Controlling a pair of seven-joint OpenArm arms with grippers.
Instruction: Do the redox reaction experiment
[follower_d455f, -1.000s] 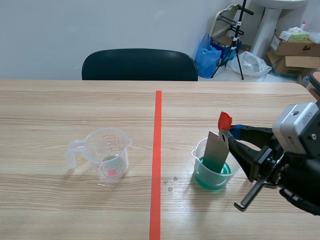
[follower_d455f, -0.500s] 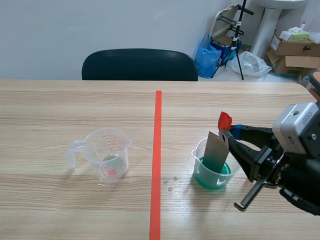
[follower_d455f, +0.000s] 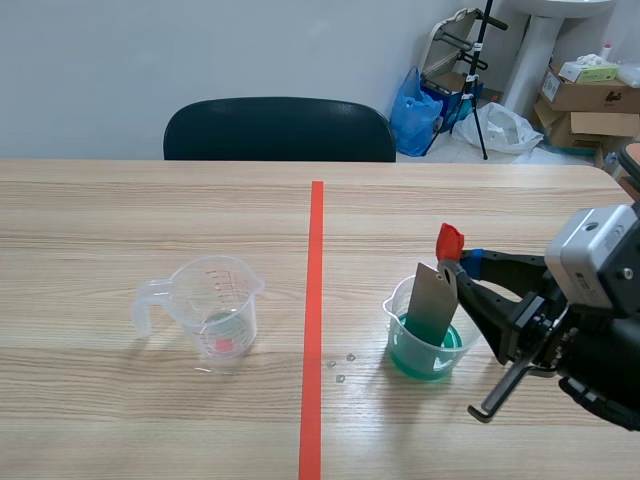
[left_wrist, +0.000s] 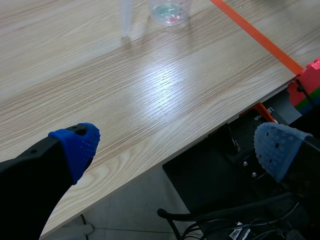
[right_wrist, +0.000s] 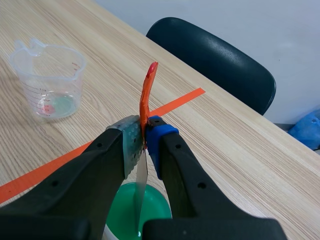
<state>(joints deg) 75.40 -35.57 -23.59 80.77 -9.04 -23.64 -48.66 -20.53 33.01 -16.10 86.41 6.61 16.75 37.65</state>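
A small clear cup (follower_d455f: 430, 348) of green liquid (right_wrist: 135, 215) stands right of the red tape line. A grey metal plate (follower_d455f: 432, 302) with a red tab (right_wrist: 146, 95) on top hangs upright with its lower end dipped in the liquid. My right gripper (follower_d455f: 462, 272) is shut on the plate's upper part, just above the cup. A clear measuring jug (follower_d455f: 212, 311), nearly empty with a green trace at its bottom, stands left of the line. My left gripper (left_wrist: 172, 145) is open over the table's near edge, far from the measuring jug (left_wrist: 170, 10).
A black chair (follower_d455f: 280, 128) stands behind the table's far edge. A few small drops (follower_d455f: 342, 366) lie on the table beside the tape line. Boxes and bags sit on the floor at the back right.
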